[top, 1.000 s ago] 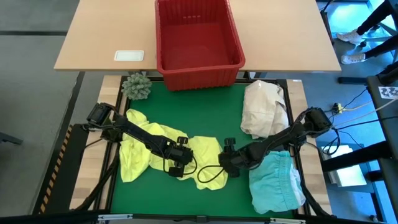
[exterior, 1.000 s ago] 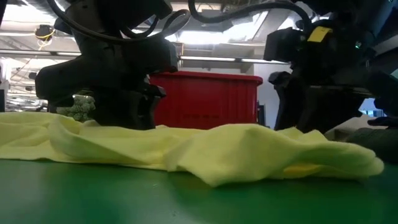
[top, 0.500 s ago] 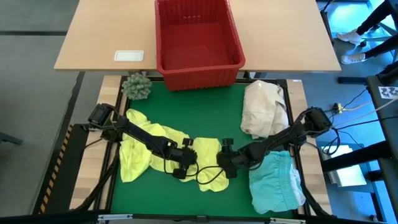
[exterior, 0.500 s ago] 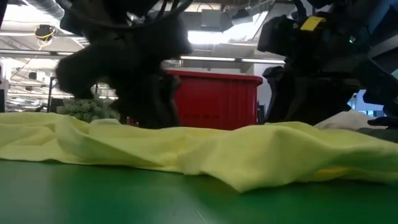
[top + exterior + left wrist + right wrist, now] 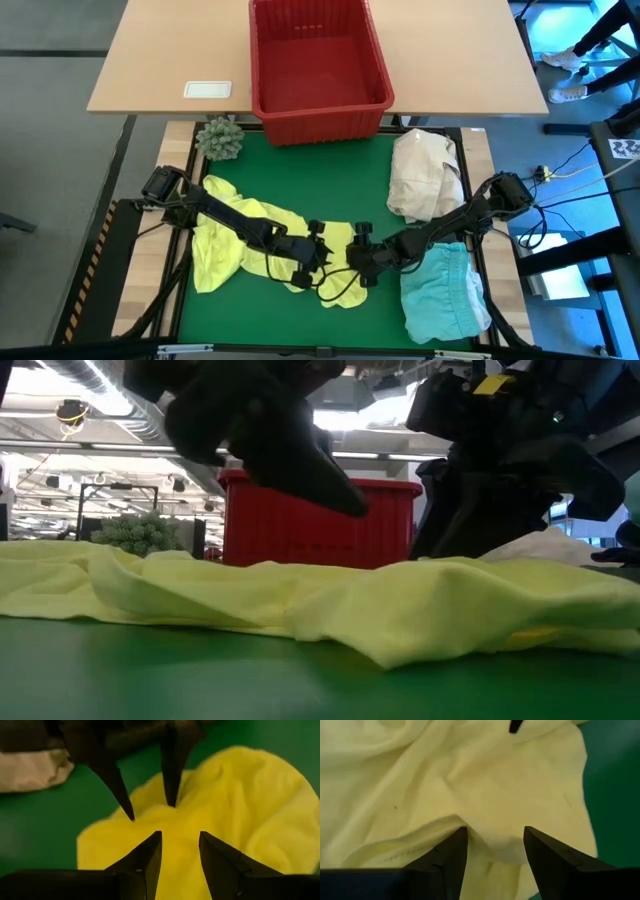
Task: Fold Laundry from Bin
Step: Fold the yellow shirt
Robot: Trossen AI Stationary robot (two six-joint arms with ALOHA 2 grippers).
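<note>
Bright red slotted plastic bin [image 5: 320,70] emptied. Light turquoise cloth garment [image 5: 445,290] folded, set aside. Crumpled bright yellow cloth shirt [image 5: 225,245] unfolded on bench [image 5: 300,175]. Left gripper [image 5: 177,852], right gripper [image 5: 492,845]: jaws parted, nothing seen gripped.

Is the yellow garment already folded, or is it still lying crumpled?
Crumpled. The yellow garment lies in uneven wrinkles across the green mat, without straight edges or layers.

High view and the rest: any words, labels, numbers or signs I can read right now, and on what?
No readable text in any view.
White card on the wooden table: looks blank or too small to read.
Black-and-white square marker at the right edge: a pattern, no letters.
Yellow tag on an arm, low view: no legible print.
</note>
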